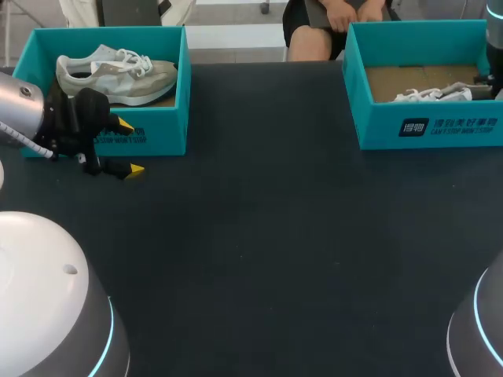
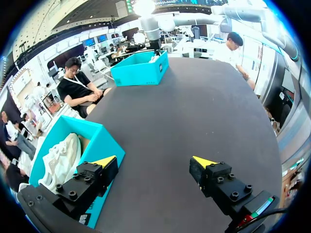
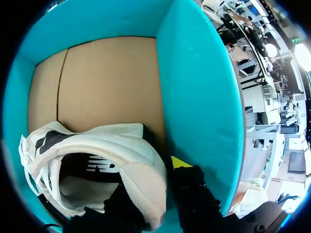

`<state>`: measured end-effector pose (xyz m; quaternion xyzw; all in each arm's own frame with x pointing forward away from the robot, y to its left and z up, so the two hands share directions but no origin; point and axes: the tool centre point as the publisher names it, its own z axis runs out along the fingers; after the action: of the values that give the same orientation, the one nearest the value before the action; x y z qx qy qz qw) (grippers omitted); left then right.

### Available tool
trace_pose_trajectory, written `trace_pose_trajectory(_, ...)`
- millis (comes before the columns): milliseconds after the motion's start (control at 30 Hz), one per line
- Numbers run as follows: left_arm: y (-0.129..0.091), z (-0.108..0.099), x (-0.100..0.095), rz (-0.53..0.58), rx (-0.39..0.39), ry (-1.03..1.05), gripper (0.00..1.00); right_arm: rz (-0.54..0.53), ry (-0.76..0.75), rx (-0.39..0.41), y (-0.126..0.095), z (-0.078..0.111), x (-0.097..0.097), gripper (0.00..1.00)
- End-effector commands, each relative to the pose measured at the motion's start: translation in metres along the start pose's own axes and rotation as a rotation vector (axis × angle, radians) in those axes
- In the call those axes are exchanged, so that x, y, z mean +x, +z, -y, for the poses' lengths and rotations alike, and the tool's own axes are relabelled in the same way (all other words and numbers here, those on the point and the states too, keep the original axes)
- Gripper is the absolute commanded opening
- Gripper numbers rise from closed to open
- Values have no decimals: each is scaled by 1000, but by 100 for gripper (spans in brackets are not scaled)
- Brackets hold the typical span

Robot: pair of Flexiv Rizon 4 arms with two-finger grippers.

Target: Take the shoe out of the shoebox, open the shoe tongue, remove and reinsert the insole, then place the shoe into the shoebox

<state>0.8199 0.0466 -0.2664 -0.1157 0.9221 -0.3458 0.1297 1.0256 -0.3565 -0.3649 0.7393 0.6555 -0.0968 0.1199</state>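
Robot lab: two arms flank a black worktable.

black table holds left shoebox and right shoebox.

**A:** what colours are we looking at here?

**B:** both boxes are teal: left shoebox and right shoebox, with brown cardboard floors. left shoe is cream and grey, right shoe is white with black markings. table is black, left gripper is black with yellow tips.
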Motion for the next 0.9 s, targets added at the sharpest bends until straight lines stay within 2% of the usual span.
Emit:
trace_pose_trajectory(33, 0, 0, 0, 0, -4, 0, 100, 1, 6, -3, 0, 0, 1, 29)
trace_pose_trajectory(167, 0, 0, 0, 0, -4, 0, 100, -1, 15, -10, -2, -1, 0, 35)
trace_pose_trajectory(467, 0, 0, 0, 0, -4, 0, 100, -16, 41, -23, -11, -2, 3, 38)
trace_pose_trajectory(700, 0, 0, 0, 0, -4, 0, 100, -11, 50, -26, -15, -1, 1, 48)
trace_pose_trajectory(900, 0, 0, 0, 0, -4, 0, 100, 0, 64, -41, -25, -3, -1, 49)
